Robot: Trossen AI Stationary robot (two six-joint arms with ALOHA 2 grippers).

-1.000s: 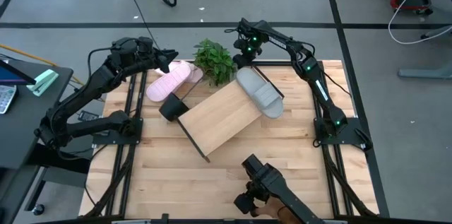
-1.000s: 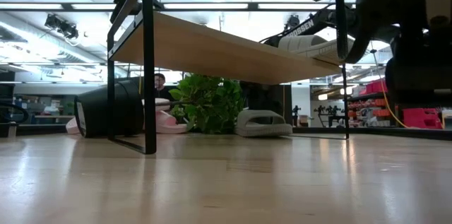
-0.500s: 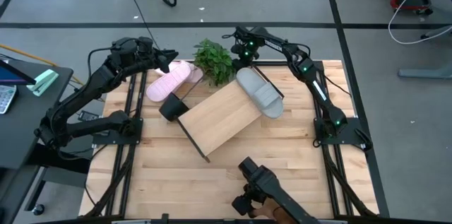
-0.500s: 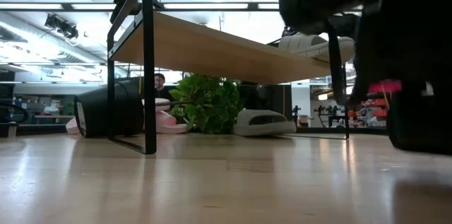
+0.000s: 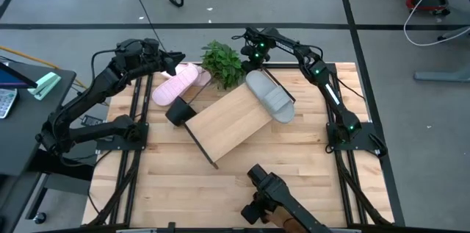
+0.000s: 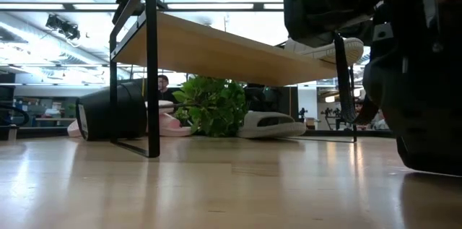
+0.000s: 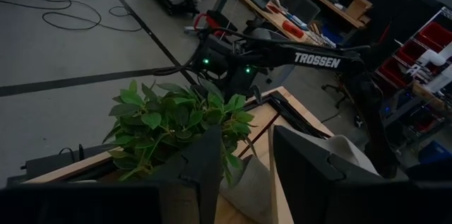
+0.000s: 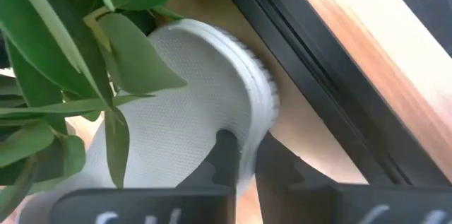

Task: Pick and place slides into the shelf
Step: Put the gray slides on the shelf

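One light grey slide [image 5: 270,95] lies on the slanted wooden shelf [image 5: 224,123] at mid-table. A second grey slide [image 6: 271,123] lies on the tabletop behind the shelf, beside the green plant [image 5: 222,64]. My right gripper [image 8: 244,143] is shut on it, reaching in at the far side [image 5: 252,58]. Two pale pink slides [image 5: 176,84] lie at the far left, left of the plant. My left gripper [image 5: 176,62] hovers open above their far end, with nothing between its fingers [image 7: 205,167]. My right gripper pinches the rounded end rim [image 8: 244,126] of the grey slide between its two fingers. One finger [image 8: 224,155] is on the textured footbed and the other [image 8: 275,160] is outside the rim. It comes slanting down from the far side. The slide lies on the tabletop under the plant's leaves.
A black cylinder [image 5: 178,112] lies at the shelf's left corner. The shelf's black frame bar [image 8: 318,75] runs close beside the gripped slide. A dark device [image 5: 272,192] stands near the table's front edge and fills the right of the low view. Bare tabletop [image 5: 176,181] lies at the near left.
My right gripper has gone down a little. In the low view the grey slide on the tabletop has shifted and turned slightly where it lies. My left arm has kept still.
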